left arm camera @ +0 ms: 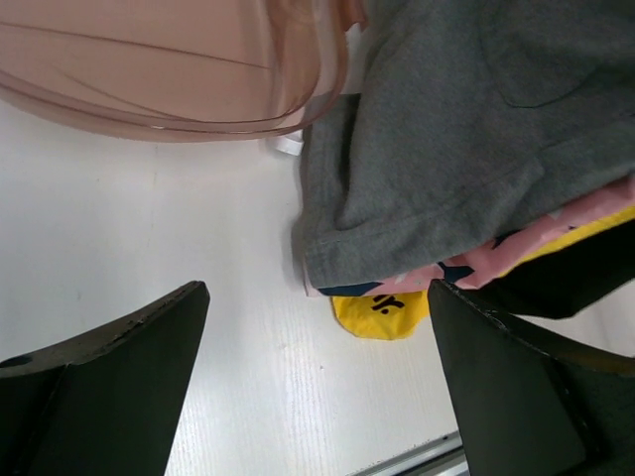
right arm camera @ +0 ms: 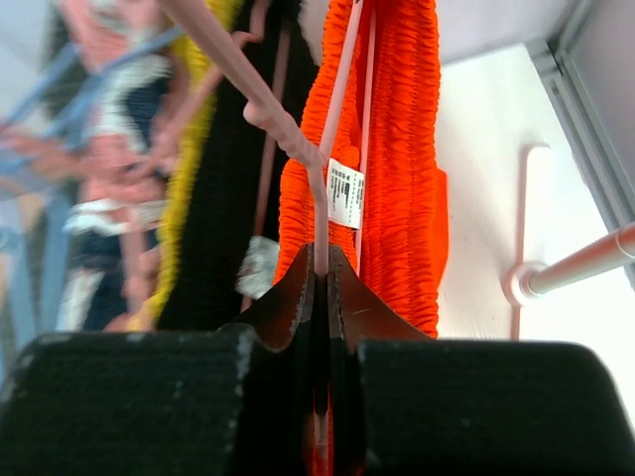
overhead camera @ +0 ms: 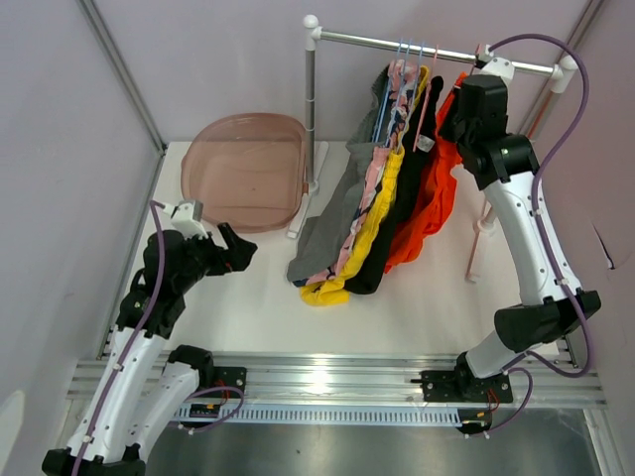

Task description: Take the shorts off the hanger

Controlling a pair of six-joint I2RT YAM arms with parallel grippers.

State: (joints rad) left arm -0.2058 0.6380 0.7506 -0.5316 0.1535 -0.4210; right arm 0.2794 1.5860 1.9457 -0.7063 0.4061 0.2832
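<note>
My right claw (right arm camera: 322,283) is clenched on the thin bar of the pink hanger (right arm camera: 288,134) that carries the orange shorts (right arm camera: 402,178). They hang under the rail (overhead camera: 437,45), touching the black shorts (right arm camera: 223,198). My left claw (left arm camera: 313,327) is released, well above the surface (left arm camera: 149,248), beside the grey shorts (left arm camera: 446,149). I judge that the bar can turn or slip between my fingers if I pull. A sideways pull can also drag the neighbour hangers.
</note>
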